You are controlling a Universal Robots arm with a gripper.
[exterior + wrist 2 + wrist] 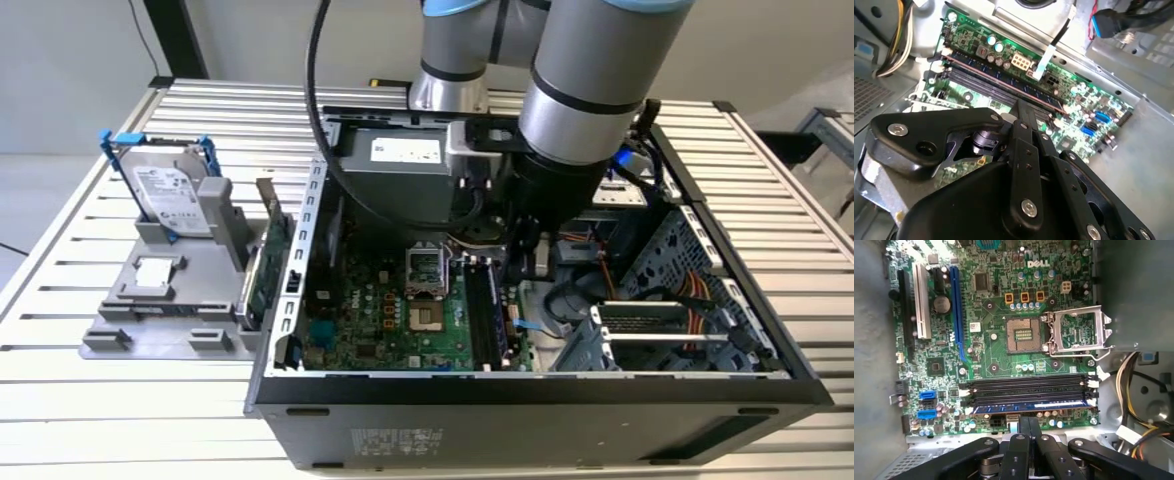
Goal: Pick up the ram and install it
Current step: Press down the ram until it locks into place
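Observation:
The ram [1031,405] is a thin dark bluish stick lying along the black memory slot nearest my gripper, with the other slots [1026,386] bare beside it. In the second wrist view the ram [1004,82] runs across the green motherboard [1079,115] as a long narrow strip. My gripper [1029,421] is shut, its two black fingers pressed together, with the tips raised above the middle of the ram's upper edge [1021,106]. They do not touch it. In the exterior view the arm's wrist [554,190] reaches down into the open computer case [534,400].
The bare processor socket [1024,335] and its open metal bracket [1076,330] lie beside the slots. A power supply [400,170] and cable bundles [667,290] crowd the case around the arm. Outside it, a grey holder [160,300] carries a hard drive [167,195] and a green expansion card [274,265].

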